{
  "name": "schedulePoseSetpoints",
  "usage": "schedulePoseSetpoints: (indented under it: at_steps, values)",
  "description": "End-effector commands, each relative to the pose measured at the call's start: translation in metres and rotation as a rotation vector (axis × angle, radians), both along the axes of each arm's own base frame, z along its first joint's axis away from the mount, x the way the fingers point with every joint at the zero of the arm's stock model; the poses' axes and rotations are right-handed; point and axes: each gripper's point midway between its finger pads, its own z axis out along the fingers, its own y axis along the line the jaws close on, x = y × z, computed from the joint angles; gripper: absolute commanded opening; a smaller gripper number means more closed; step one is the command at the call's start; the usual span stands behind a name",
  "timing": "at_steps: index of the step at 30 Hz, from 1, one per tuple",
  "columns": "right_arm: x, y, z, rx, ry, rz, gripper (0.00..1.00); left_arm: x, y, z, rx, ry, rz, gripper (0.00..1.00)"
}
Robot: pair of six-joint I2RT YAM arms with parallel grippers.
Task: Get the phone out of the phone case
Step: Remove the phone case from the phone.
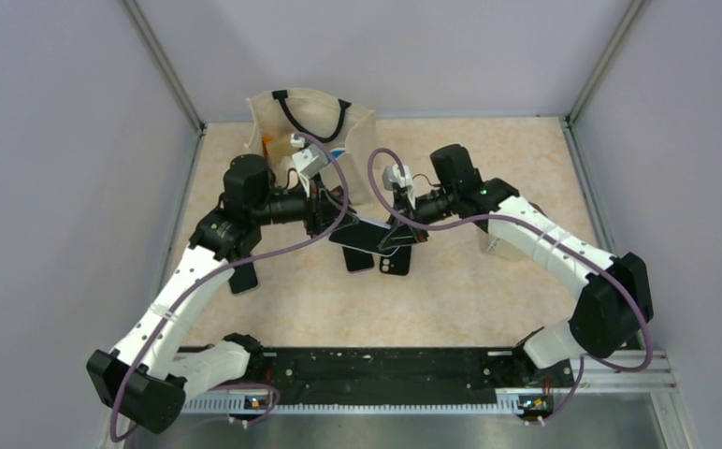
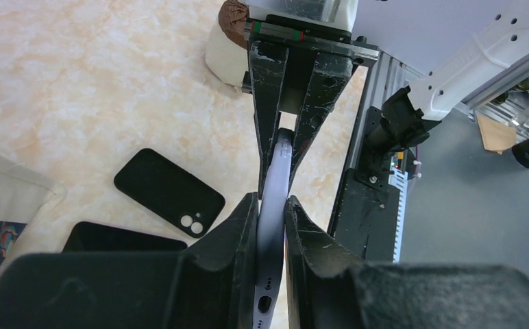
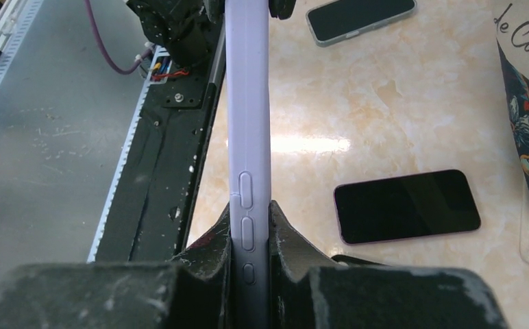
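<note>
A lavender phone case [image 3: 248, 123] with the phone in it hangs edge-up above the table between my two grippers. From above, its dark face [image 1: 368, 234] shows. My left gripper [image 2: 273, 200] is shut on the end with the port cut-outs, its pads pressed flat on both faces of the case [image 2: 273, 219]. At the opposite end my right gripper [image 3: 249, 205] is shut on the case beside the side buttons. In the top view the left gripper [image 1: 331, 217] and right gripper [image 1: 402, 223] face each other across the case.
A black empty case [image 2: 169, 192] and a dark phone [image 2: 121, 240] lie on the table beneath. One more phone lies nearby. A cream tote bag [image 1: 315, 117] stands at the back. A cream and brown cloth bag sits near the right arm.
</note>
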Motion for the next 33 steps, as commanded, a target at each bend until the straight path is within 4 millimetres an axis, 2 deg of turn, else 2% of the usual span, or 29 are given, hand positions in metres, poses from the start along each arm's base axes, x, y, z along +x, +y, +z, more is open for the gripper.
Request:
schedulePoseSetpoints:
  at_steps: [1, 10, 15, 20, 33]
  values:
    - [0.007, 0.000, 0.017, 0.026, -0.130, -0.033, 0.00, 0.003, -0.007, 0.008, -0.055, 0.008, -0.010, 0.00]
    - [0.013, -0.003, 0.012, -0.010, -0.211, -0.073, 0.00, 0.006, -0.010, -0.011, -0.107, 0.157, 0.010, 0.00]
    - [0.017, -0.004, 0.012, -0.028, -0.251, -0.091, 0.00, 0.010, -0.009, -0.013, -0.185, 0.242, 0.012, 0.00]
    - [0.020, -0.006, 0.012, -0.043, -0.283, -0.108, 0.00, 0.015, -0.005, -0.023, -0.251, 0.334, 0.031, 0.00]
    - [0.027, -0.007, 0.015, -0.076, -0.374, -0.148, 0.00, 0.028, -0.002, -0.052, -0.250, 0.479, 0.112, 0.00]
